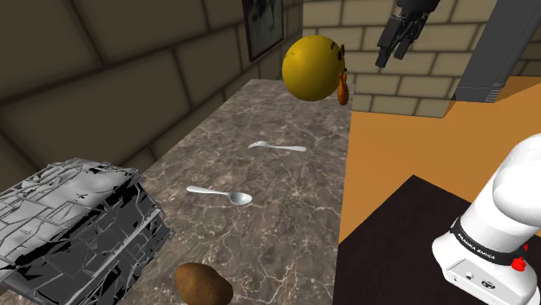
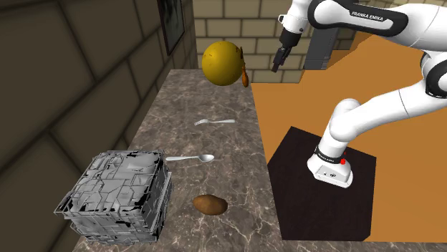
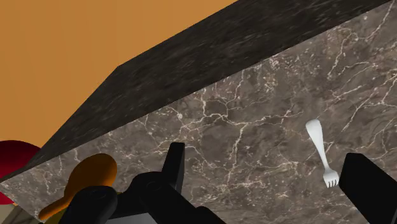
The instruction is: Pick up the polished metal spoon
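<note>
Shoulder view: slim polished silver metal spoon point(image 1: 221, 194) lies flat about midway along the dark veined marble tabletop point(image 1: 295, 208). Bowl points to that view's right, handle to its left. Nothing touches it.

Neighbours:
- Small silver metal fork point(image 1: 277, 147) lies farther along the tabletop, well apart.
- Brown lumpy potato point(image 1: 204, 284) sits at the near end.
- Crumpled grey metal wire crate point(image 1: 74, 225) stands to the near left, close to the handle tip but apart from it.
- Big yellow ball point(image 1: 299, 68) with an orange-brown stub is at the far end.

All-black two-finger end effector point(image 1: 389, 57) hangs high past the far right of the tabletop, near the ball and well apart from the spoon. It is released: in the wrist view the black fingers point(image 3: 175, 162) stand apart with nothing between them. That view looks down on the fork point(image 3: 321, 153), not the spoon, so watch for a mix-up.

Handling, my read:
- Light, stiff and thin, with a slick finish.
- It sits low on a hard surface, so the fingertips likely have to reach almost down to the marble.
- Best grip is across the handle, near the neck just behind the bowl. The handle is narrow there and the load stays close to balanced.
- Avoid the bowl, since the curved polished faces would probably squirt out of the pinch.
- The stone won't give, so descend slowly.
</note>
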